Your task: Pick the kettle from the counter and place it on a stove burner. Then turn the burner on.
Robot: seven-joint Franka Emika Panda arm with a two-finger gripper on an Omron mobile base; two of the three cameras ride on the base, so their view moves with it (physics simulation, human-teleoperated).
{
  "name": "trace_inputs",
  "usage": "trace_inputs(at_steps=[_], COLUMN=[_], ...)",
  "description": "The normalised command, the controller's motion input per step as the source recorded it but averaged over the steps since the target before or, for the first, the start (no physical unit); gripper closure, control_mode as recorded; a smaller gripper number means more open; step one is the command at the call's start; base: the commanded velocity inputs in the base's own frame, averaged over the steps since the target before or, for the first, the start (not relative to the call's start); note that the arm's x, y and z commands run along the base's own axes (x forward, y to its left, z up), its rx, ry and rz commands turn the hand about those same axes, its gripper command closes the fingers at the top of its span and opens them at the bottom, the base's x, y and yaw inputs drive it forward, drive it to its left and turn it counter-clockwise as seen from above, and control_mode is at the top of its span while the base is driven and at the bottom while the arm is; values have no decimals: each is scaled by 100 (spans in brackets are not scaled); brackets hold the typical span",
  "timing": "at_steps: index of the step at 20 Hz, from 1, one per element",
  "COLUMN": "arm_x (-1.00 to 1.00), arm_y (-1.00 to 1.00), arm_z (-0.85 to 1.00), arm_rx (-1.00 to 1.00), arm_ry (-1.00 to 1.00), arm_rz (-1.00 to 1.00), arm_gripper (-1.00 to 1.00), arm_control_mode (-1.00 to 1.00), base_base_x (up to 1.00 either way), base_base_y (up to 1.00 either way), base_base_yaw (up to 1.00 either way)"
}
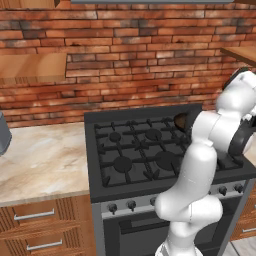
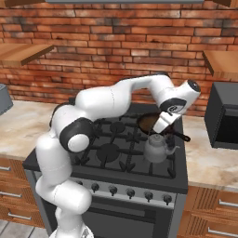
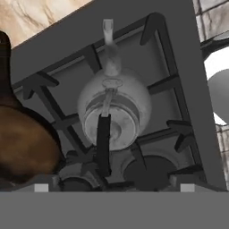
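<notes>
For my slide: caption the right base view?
Open gripper above small grey metal kettle on black stove burner.

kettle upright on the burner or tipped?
Upright. The kettle sits level on the stove burner's grate, front right, lid and handle on top, spout sideways.

1. In the left base view the robot's own white arm [image 1: 200,170] covers the right front of the black range [image 1: 100,150], so the kettle there is hidden and just a sliver of the brown pan [image 1: 180,120] shows at the back right.
2. A grey object [image 1: 3,133] on the counter [image 1: 40,160] is cut off by the left edge.
3. In the right base view the gripper's fingertips above the kettle [image 2: 157,148] are too small to tell apart.
4. In the hand view the pan [image 3: 24,147] is cut by the left edge, and the kettle hides the burner beneath it.
</notes>
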Motion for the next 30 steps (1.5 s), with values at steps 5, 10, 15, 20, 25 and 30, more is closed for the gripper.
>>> trace_inputs(at_steps=[5,10,15,20,25,30], arm_x=[-97,-100,-100,-97,-60,-68], arm_y=[0,11,17,16,1,-10], arm_z=[8,-12,-42,-55,-46,-27], arm_rx=[-12,-23,-20,5,29,47], arm_ry=[-14,-11,-3,0,0,-1], arm_rz=[0,0,0,-3,-17,-31], arm_gripper=[-100,-100,-100,-100,-100,-100], arm_control_mode=[-100,-100,-100,-100,-100,-100], base_base_x=[0,0,0,0,0,0], base_base_y=[0,0,0,0,0,0], base_base_yaw=[0,0,0,0,0,0])
